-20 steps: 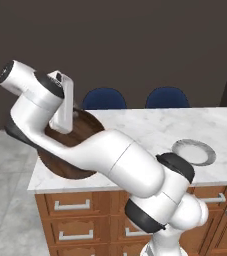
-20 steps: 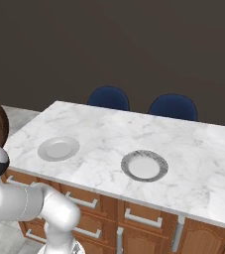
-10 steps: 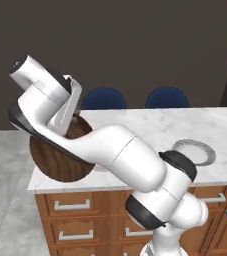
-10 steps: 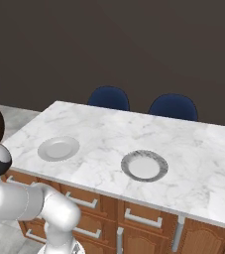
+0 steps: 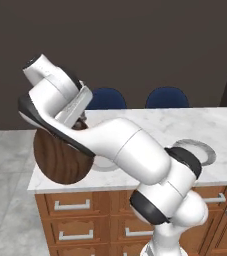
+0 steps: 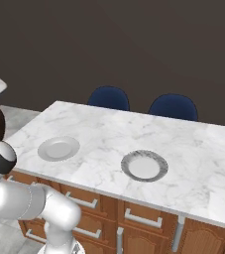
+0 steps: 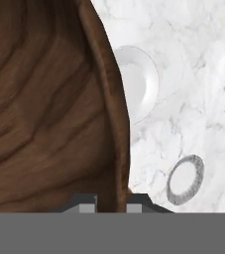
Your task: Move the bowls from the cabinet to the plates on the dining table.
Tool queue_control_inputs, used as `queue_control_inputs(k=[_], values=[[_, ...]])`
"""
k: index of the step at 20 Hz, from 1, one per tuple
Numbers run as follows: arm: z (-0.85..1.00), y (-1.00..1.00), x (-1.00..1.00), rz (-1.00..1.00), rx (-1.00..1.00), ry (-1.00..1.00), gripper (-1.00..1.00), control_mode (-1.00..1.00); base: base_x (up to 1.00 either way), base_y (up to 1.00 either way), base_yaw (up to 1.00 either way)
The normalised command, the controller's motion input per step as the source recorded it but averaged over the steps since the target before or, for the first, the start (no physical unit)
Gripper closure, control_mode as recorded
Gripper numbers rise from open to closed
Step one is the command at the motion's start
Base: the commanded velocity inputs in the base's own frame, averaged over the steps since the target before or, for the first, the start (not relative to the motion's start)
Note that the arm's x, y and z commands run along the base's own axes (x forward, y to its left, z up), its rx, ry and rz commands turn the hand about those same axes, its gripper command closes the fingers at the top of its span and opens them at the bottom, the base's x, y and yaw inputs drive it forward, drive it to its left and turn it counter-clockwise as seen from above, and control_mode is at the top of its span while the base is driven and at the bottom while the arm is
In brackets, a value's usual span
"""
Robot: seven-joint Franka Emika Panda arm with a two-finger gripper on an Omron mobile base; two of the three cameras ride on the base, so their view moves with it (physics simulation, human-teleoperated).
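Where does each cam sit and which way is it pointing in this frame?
Left base view: behind the arm to its left, looking forward and down at the dining table; the arm crosses it, its end effector shut on the brown bowl.
Right base view: behind to its right, over the same table, with the white plate, the grey-rimmed plate and the arm's lower links at left.
Hand view: along the end effector, bowl rim between the fingertips.
Shared: all three show the marble top and both plates.

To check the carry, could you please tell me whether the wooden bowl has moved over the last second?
Yes. In the left base view the wooden bowl has swung left and down, off the table toward its left end.
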Motion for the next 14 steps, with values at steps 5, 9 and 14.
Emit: queue_control_inputs(k=[5, 9, 14], values=[[-0.16, -0.05, -0.09, -0.20, 0.11, 0.04, 1.00, -1.00, 0.00, 0.00, 0.00], [-0.15, 0.00, -0.10, -0.21, 0.10, 0.04, 1.00, -1.00, 0.00, 0.00, 0.00], [-0.17, 0.00, -0.09, -0.21, 0.10, 0.03, 1.00, -1.00, 0.00, 0.00, 0.00]])
